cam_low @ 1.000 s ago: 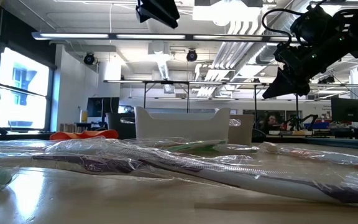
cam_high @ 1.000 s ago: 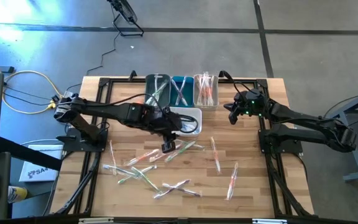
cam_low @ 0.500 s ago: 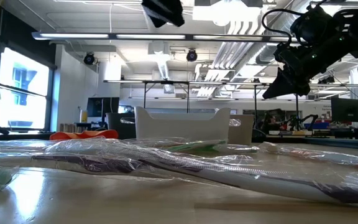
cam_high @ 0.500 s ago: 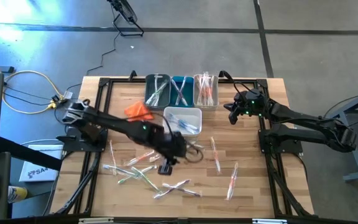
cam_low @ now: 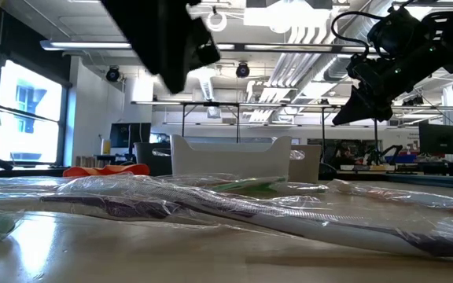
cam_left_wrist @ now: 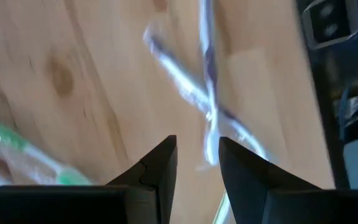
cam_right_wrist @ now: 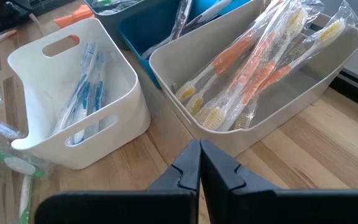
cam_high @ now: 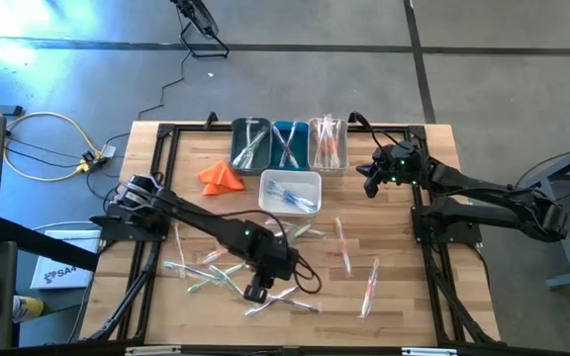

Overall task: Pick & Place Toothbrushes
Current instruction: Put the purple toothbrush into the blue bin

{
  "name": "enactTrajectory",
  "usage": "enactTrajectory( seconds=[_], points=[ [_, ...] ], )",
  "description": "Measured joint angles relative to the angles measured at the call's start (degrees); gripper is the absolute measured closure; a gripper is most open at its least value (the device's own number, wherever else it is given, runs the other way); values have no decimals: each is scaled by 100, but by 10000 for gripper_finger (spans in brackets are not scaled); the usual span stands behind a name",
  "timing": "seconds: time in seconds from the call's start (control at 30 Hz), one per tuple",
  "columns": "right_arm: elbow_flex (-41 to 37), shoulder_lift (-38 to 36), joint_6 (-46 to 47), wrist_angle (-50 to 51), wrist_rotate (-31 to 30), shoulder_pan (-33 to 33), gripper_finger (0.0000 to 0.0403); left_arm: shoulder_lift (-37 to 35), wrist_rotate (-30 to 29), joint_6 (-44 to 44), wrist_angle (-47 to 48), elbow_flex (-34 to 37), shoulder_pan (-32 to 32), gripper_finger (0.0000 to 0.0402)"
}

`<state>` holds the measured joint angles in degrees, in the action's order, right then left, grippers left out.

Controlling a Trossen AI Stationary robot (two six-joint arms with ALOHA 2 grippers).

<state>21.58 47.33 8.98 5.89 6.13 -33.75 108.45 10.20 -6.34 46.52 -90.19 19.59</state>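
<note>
Left gripper point(cam_high: 256, 293) over crossed toothbrushes point(cam_high: 283, 299), fingers point(cam_left_wrist: 160, 168) parted, empty; wrist view blurred. Right gripper point(cam_high: 369, 183) clenched, parked beside bins point(cam_high: 287, 144).

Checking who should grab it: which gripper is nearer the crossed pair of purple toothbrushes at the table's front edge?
Left. The left gripper hangs right beside the crossed purple toothbrushes, jaws open. The right gripper waits far back, beside the bin of orange toothbrushes.

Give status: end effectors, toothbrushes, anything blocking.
Left end effector open, empty, above crossed toothbrushes at the table's front. Right end effector shut, parked beside orange-brush bin. No obstruction seen.
</note>
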Motion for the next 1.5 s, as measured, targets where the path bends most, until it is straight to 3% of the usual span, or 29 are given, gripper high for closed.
enactTrajectory(
  seconds=[0.17,0.63,1.1,1.5],
  points=[
    [0,0,43,2,2,1,401,304,244,-52,355,0,-15,284],
    [0,0,152,73,2,1,401,926,964,105,-203,0,-11,284],
    [0,0,143,77,-7,1,401,957,1179,284,-298,0,-101,284],
    [0,0,172,76,0,1,401,957,1202,-59,-442,0,-96,284]
  ],
)
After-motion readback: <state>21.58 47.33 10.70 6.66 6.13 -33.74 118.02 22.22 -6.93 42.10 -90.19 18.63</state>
